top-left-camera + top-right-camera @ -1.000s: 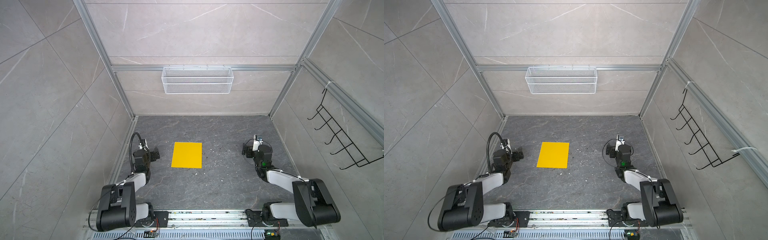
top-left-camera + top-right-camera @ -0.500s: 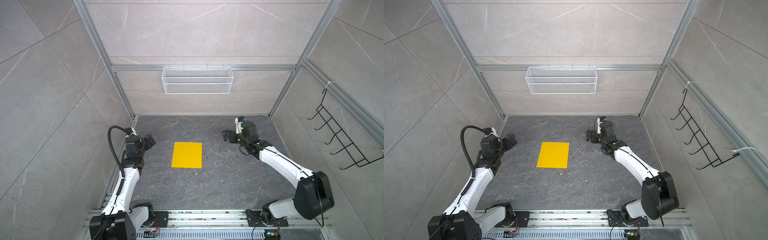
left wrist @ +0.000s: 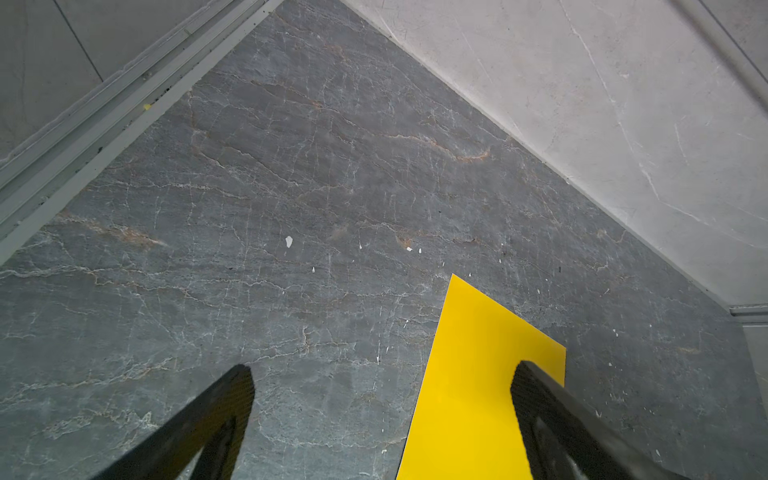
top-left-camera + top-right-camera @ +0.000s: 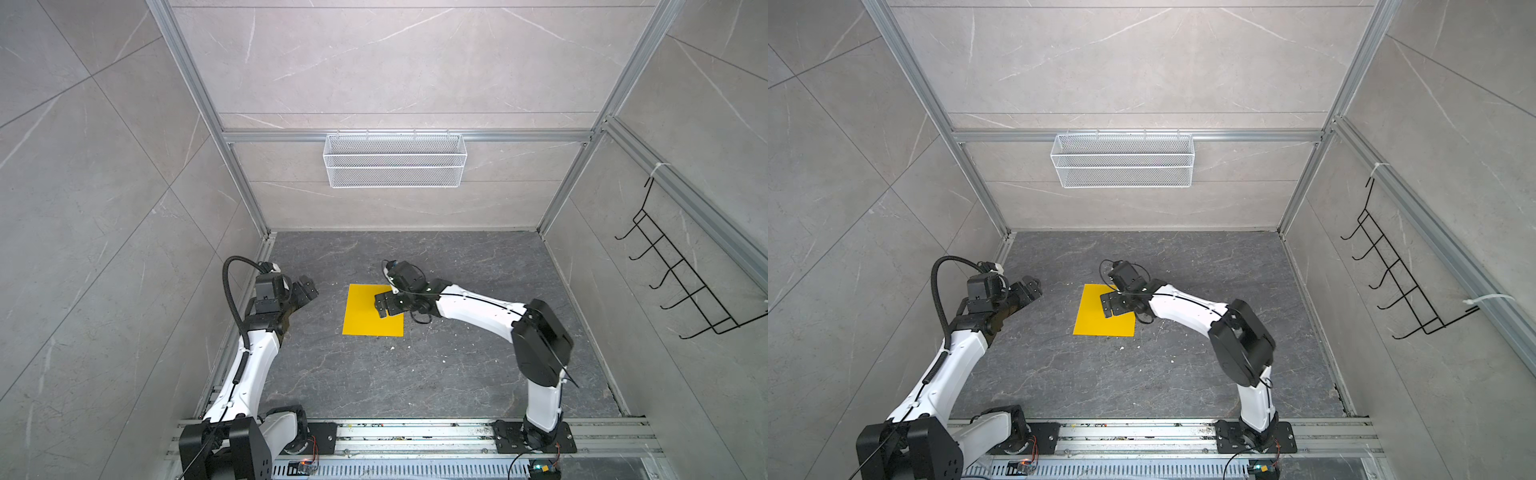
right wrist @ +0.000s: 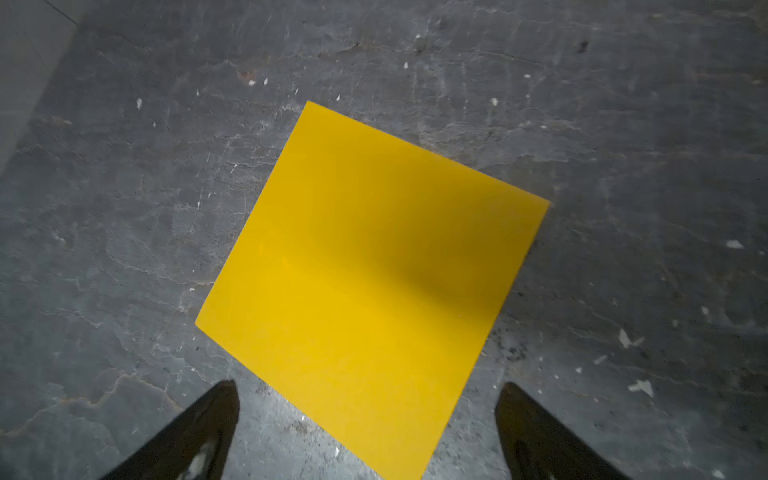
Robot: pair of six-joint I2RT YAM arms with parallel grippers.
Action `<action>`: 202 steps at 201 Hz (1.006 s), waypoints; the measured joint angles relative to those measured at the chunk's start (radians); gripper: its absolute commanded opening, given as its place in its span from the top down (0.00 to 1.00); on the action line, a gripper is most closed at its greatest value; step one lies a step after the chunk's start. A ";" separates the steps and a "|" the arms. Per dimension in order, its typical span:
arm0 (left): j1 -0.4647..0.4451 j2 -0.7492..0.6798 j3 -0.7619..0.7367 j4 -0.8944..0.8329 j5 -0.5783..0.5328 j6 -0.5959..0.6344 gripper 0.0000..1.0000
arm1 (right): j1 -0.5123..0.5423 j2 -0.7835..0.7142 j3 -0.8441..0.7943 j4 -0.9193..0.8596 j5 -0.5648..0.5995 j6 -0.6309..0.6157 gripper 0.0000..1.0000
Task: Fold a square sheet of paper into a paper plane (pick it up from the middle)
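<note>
The square sheet of paper (image 4: 360, 318) (image 4: 1094, 322) is bright yellow and lies flat and unfolded on the dark grey floor. No paper plane is in view. In both top views my right gripper (image 4: 379, 306) (image 4: 1106, 305) hangs open over the sheet's right half. In the right wrist view its two fingertips straddle the sheet's near corner (image 5: 374, 266), with the gripper (image 5: 368, 386) above the paper and holding nothing. My left gripper (image 4: 311, 289) (image 4: 1032, 286) is open and empty, a short way left of the sheet. Part of the sheet (image 3: 469, 374) shows between its jaws (image 3: 382, 370).
A white wire basket (image 4: 395, 160) hangs on the back wall. A black hook rack (image 4: 681, 286) is on the right wall. White specks (image 4: 392, 348) dot the floor near the sheet. A metal rail (image 4: 415, 432) runs along the front edge.
Both arms have unfolded from their low rest poses. The right gripper has swung left until it is over the sheet. The left gripper has risen but come no nearer to the sheet. The sheet has not moved.
</note>
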 measured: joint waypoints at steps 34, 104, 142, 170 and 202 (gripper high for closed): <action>0.000 0.009 0.000 -0.021 -0.003 0.000 0.00 | 0.045 0.179 0.212 -0.098 0.061 -0.041 0.01; 0.000 0.056 0.015 -0.043 -0.002 0.001 0.00 | 0.060 0.415 0.511 -0.270 0.076 -0.068 0.01; 0.000 0.078 0.027 -0.061 0.002 0.001 0.00 | 0.061 0.433 0.501 -0.311 0.059 -0.076 0.01; 0.000 0.095 0.040 -0.080 0.005 0.001 0.00 | 0.064 0.399 0.428 -0.260 0.056 -0.094 0.01; 0.000 0.123 0.055 -0.087 0.024 0.001 0.00 | 0.064 0.296 0.245 -0.175 0.033 -0.097 0.01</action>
